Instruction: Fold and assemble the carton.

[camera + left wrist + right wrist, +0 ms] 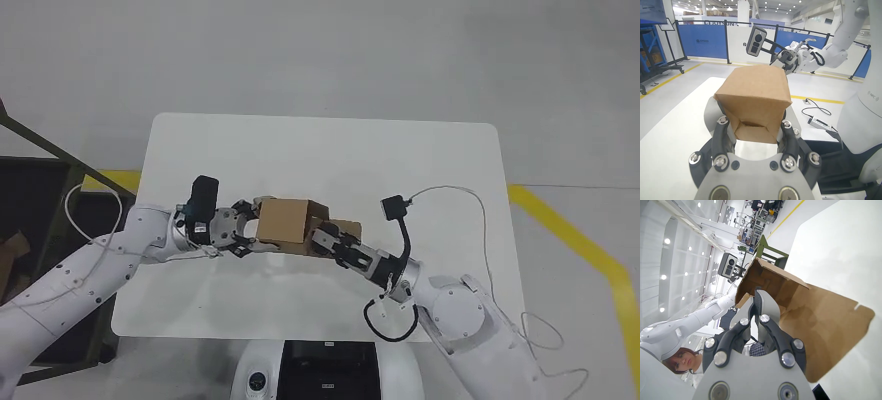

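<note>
Top view: brown corrugated cardboard carton [285,222] is over the middle of the white rounded table [450,160], between the two arms. The left pincer [243,232] is at one end and the right pincer [322,240] at the other. Likely held from one end so the box keeps its shape while the flaps get worked. Bare table all round, its edges well apart from the carton.

Left wrist view: the left pincer [753,121] straddles the carton's [755,89] folded-in end, one finger on each side wall. It reads as gripping the carton, though the pad contact is hidden behind the cardboard. The right pincer [783,62] sits just past the far top edge.

Right wrist view: the right pincer [755,300] is shut on nothing at the open mouth, both fingertips together against the small side flap. The long flap [829,332] sticks out unfolded over the table [838,247]. The shut fingers probably push the small flap in. The flap has free room to swing, but the shut fingers must clear out before that end can be folded shut.
</note>
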